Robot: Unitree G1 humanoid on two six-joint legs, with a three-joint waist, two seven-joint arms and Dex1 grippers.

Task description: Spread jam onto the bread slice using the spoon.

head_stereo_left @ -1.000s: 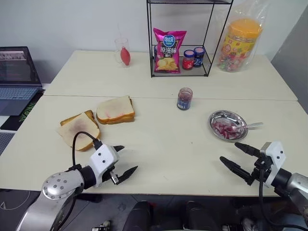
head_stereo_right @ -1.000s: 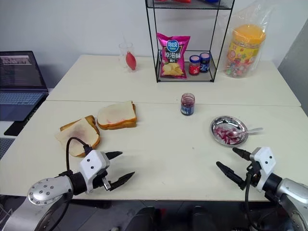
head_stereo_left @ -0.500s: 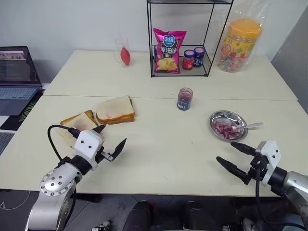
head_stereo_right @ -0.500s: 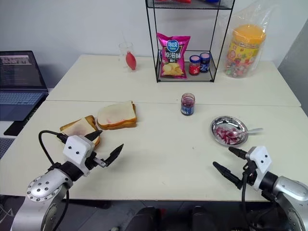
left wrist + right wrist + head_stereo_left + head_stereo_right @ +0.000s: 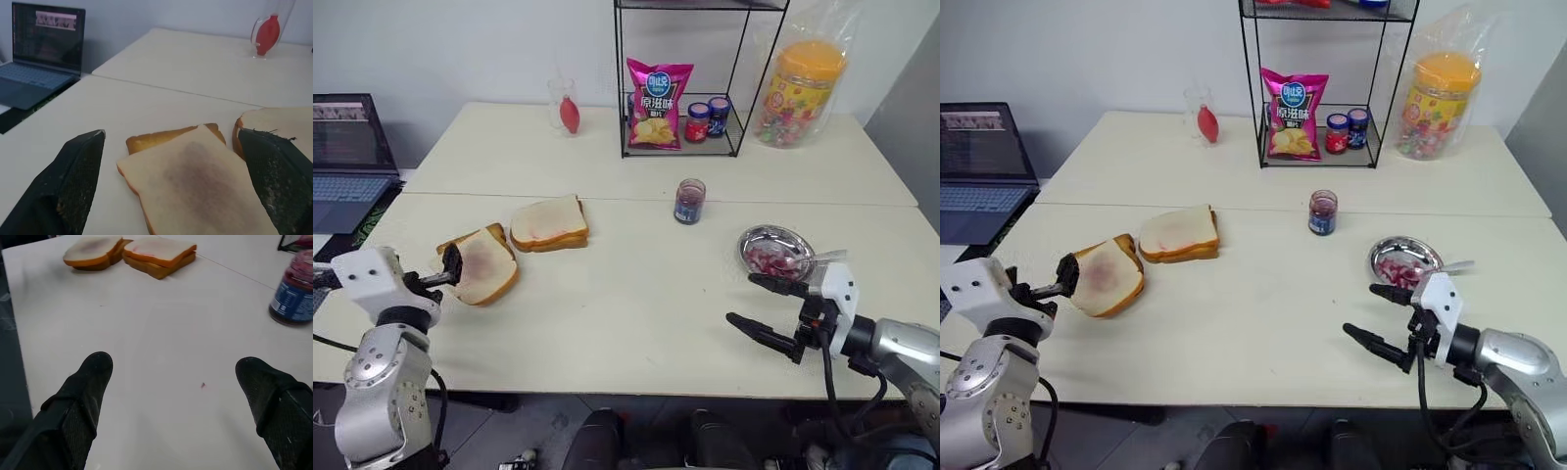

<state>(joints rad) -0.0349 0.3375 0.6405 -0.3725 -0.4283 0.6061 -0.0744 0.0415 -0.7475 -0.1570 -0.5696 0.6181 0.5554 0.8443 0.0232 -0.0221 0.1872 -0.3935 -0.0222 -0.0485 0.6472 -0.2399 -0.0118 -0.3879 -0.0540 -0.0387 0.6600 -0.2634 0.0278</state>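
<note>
The bread slice (image 5: 481, 270), pale with a reddish smear, lies on a golden toasted slice (image 5: 164, 138) at the table's left. My left gripper (image 5: 445, 272) is open just left of it and points at it; in the left wrist view its fingers (image 5: 76, 183) flank the slice without touching it. The jam shows in a small glass jar (image 5: 688, 201) at mid table. The spoon (image 5: 815, 258) rests in a metal plate (image 5: 756, 240) at the right. My right gripper (image 5: 744, 299) hangs open and empty in front of that plate.
A two-slice sandwich (image 5: 548, 223) lies beside the bread. At the back, a wire rack (image 5: 625, 98) holds a chips bag (image 5: 657, 103) and two capped jars (image 5: 706, 118). Beside it are a bagged candy jar (image 5: 803, 90) and a glass (image 5: 564, 106). A laptop (image 5: 347, 157) sits far left.
My left arm swung out to the left and turned, so its gripper now points at the bread slice. My right gripper moved left and slightly up, nearer the plate. Both stayed open.
</note>
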